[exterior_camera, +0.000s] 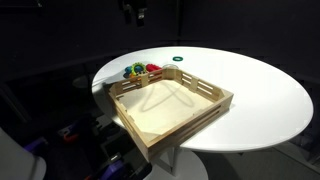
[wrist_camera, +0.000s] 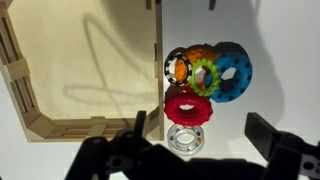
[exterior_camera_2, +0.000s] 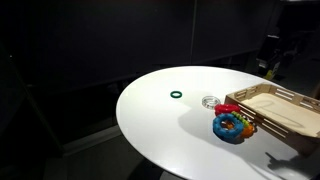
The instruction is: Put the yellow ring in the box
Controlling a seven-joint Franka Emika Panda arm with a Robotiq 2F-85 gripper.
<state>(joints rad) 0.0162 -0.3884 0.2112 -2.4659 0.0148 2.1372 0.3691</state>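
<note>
The yellow ring (wrist_camera: 207, 72) lies on the white table in a cluster of rings just outside the box's wall, between an orange ring (wrist_camera: 180, 66) and a blue ring (wrist_camera: 233, 70). The cluster also shows in both exterior views (exterior_camera: 137, 70) (exterior_camera_2: 229, 124). The box (wrist_camera: 160, 70) is a shallow light-wood tray with nothing in it (exterior_camera: 215, 93) (exterior_camera_2: 262, 101). My gripper (wrist_camera: 205, 138) is open and empty. It hangs well above the table (exterior_camera: 133, 12) (exterior_camera_2: 270, 58), over the rings beside the box.
A red ring (wrist_camera: 188, 106) and a clear ring (wrist_camera: 186, 138) lie next to the cluster. A dark green ring (exterior_camera: 177, 59) (exterior_camera_2: 177, 96) lies alone farther out on the round white table (exterior_camera: 260, 90). The box overhangs the table's edge. The surroundings are dark.
</note>
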